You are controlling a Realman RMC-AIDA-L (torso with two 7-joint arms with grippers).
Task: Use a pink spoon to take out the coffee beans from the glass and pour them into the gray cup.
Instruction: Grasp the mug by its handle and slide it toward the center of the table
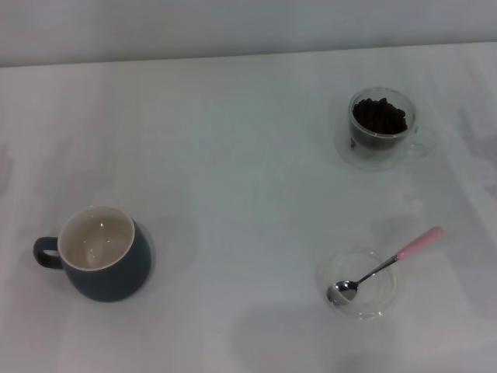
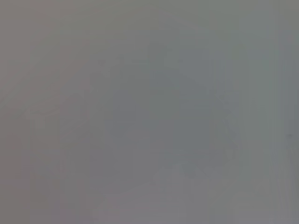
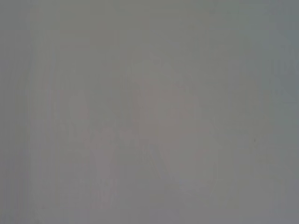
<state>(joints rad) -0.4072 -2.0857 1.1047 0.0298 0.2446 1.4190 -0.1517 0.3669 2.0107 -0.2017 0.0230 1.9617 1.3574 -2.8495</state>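
Neither hand in view; state cannot be told. Grasp pink spoon by handle overhanging dish, near right side. Keep level between glass and gray cup.

On my left, near me, the gray cup stands on the table. Far right, the glass holds the coffee beans. Near right, the pink spoon rests in the dish.

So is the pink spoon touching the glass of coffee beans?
Apart. The head view shows the pink spoon lying in the shallow glass dish, with bare table between it and the glass.
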